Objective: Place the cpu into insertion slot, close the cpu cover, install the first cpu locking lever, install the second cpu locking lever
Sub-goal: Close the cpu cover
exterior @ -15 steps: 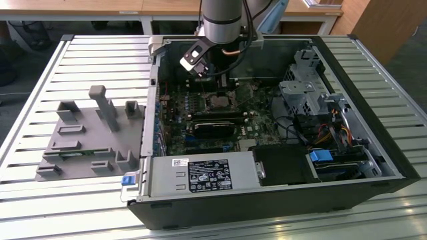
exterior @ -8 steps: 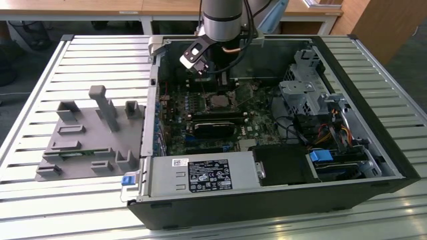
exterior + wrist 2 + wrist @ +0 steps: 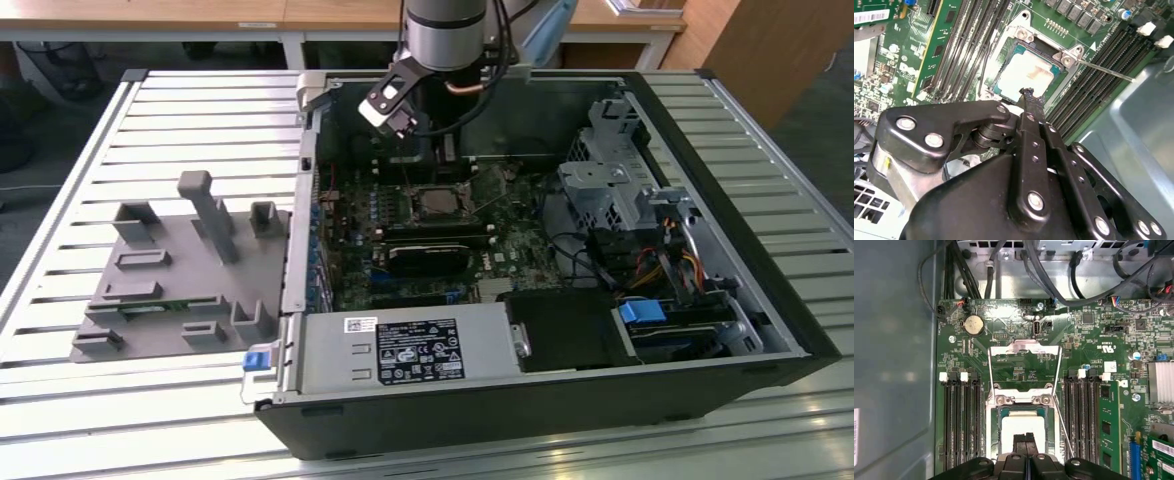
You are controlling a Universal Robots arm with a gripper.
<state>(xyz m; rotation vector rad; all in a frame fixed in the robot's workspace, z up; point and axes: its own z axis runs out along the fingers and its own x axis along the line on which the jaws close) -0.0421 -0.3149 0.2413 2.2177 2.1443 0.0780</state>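
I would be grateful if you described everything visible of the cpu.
The cpu is a flat square chip with a pale silvery metal face and a narrow green edge. It lies level in the insertion slot, uncovered, since the cpu cover stands swung open. The gripper, fingers shut, has its tips at one edge of the chip; whether they touch it cannot be told.

Robotics lab or assembly test workshop. Signs: slatted metal workbench (image 3: 80,150) carrying opened computer case (image 3: 534,420) with bare circuit board (image 3: 514,245); grey moulded parts holder (image 3: 160,290) beside case on exterior view's left; robot arm (image 3: 447,35) reaching in from above; wooden desks (image 3: 160,12) along back.
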